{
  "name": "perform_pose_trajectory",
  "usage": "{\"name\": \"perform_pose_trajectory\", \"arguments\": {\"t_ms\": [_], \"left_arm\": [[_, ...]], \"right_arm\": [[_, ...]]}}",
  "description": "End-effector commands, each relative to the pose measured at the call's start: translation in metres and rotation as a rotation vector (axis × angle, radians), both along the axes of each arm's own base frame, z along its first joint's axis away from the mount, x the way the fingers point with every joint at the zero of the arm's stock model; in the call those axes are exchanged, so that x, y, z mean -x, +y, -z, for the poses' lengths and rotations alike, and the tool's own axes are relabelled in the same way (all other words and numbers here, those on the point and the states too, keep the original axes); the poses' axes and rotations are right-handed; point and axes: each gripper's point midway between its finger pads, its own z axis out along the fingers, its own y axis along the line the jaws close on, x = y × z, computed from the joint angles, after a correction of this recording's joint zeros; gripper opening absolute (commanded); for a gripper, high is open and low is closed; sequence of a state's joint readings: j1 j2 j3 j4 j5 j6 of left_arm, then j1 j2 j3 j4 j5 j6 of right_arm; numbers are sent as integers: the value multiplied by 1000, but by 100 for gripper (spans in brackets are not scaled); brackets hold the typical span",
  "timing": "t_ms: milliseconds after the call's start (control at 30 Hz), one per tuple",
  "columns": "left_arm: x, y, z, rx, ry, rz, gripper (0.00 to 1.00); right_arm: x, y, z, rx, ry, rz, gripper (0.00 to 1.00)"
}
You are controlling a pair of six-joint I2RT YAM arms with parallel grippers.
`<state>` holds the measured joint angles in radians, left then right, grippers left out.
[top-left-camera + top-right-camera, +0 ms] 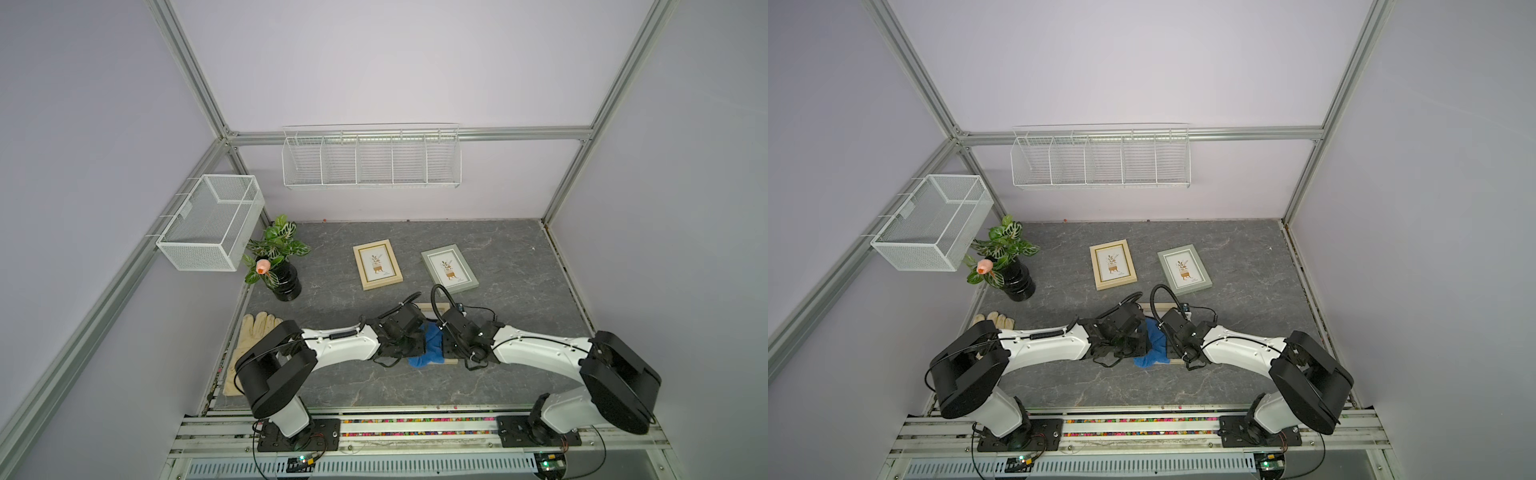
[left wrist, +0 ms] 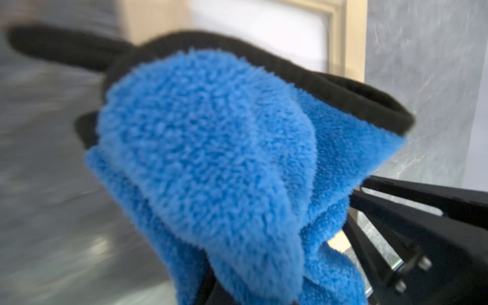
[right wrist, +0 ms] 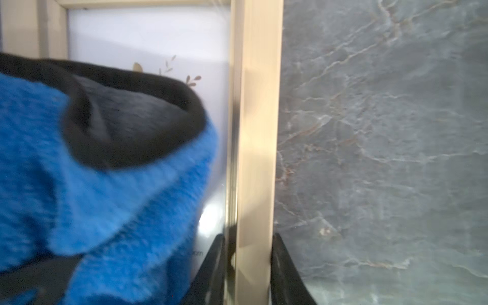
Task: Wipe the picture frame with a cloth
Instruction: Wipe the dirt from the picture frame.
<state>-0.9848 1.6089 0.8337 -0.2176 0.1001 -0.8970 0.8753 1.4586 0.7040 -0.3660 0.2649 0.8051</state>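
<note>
Two grippers work the pale wooden rectangular picture frame [image 3: 258, 118]: right gripper [image 3: 249, 250] pinches its edge, left gripper [image 1: 415, 340] clamps the bunched royal-blue plush microfibre cloth [image 1: 430, 345] over the glass [image 3: 148, 34].

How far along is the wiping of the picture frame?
Done: the left gripper holds the blue cloth; the right gripper clamps the picture frame by its side rail. In hand: the cloth is bunched over the glass. Left: how much is wiped cannot be told.

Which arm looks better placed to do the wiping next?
Left: the left gripper is shut on the blue cloth over the glass of the frame, while the right gripper pinches its rail, likely steadying it.
</note>
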Motion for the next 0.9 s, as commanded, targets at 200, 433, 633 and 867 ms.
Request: {"name": "perform_pose_trajectory", "arguments": {"t_ms": [200,433,633,867], "left_arm": [[-1,-21,20,-44,34,31,0],[-67,-32,-4,19,-70,-19,0],[-100,-82,-3,115,-62,12,0],[-122,-22,22,-68,-61,-99,0]], "right_arm": [[3,-11,2,36,5,22,17],[6,-10,4,22,7,23,17],[5,-7,3,21,4,18,17],[6,-16,2,54,-5,28,18]]}}
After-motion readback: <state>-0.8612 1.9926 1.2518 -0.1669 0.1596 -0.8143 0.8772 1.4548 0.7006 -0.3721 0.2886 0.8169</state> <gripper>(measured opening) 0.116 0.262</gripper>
